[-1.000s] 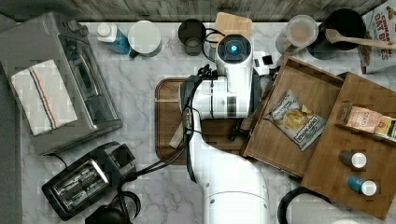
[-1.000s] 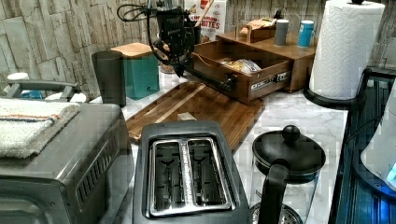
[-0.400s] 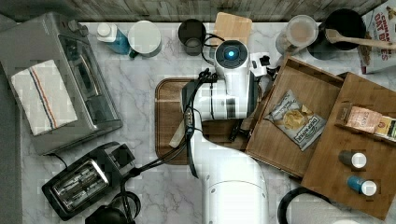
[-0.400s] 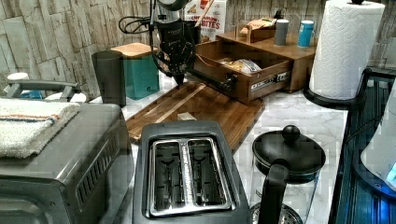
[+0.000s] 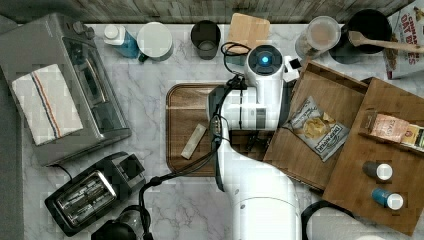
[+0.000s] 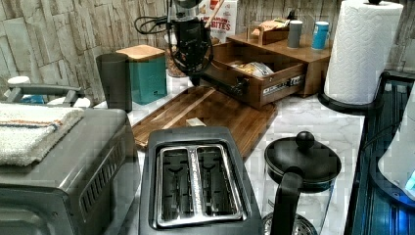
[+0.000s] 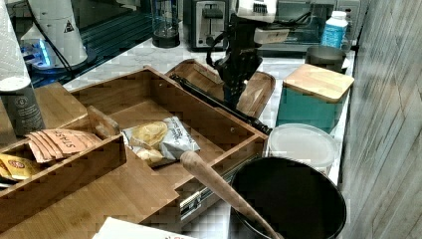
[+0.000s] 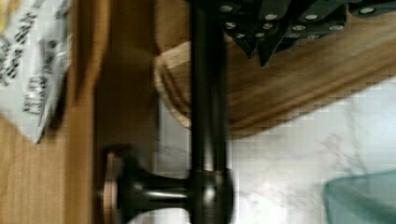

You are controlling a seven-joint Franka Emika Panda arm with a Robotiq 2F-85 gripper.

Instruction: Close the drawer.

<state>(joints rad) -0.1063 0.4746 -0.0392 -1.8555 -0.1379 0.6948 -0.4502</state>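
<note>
**Drawer waits to be pushed shut**

In the top view, going left to right: the dark wooden tray [image 5: 187,120] lies in the middle of the desk [image 5: 150,200]. The hand [image 6: 195,78] hangs just beside the drawer's front. Its fingers are nearly pressed together. The drawer [image 5: 345,100] sticks out open on the right, with a chip bag [image 5: 316,128] inside. It looks stiff, hard and not heavy. The dark bar handle [image 8: 208,107] is a good place to push.
</note>
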